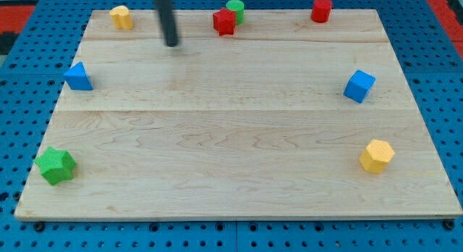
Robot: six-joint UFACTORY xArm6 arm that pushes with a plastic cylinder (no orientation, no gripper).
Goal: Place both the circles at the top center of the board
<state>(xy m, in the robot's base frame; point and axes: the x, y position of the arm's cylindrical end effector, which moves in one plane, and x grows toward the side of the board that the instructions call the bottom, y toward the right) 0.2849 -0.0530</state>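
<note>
A green circle block (236, 9) sits at the view's top centre of the wooden board (231, 165), touching a red star block (224, 22) just below and left of it. A red circle block (321, 9) stands at the top right. My tip (171, 43) is on the board at the top, left of the red star and well apart from both circles. A yellow block (121, 17) sits at the top left, left of the tip.
A blue triangle block (78, 77) lies at the left edge. A green star block (56, 165) is at the bottom left. A blue cube (359, 86) is at the right, and a yellow hexagon block (377, 156) lies below it.
</note>
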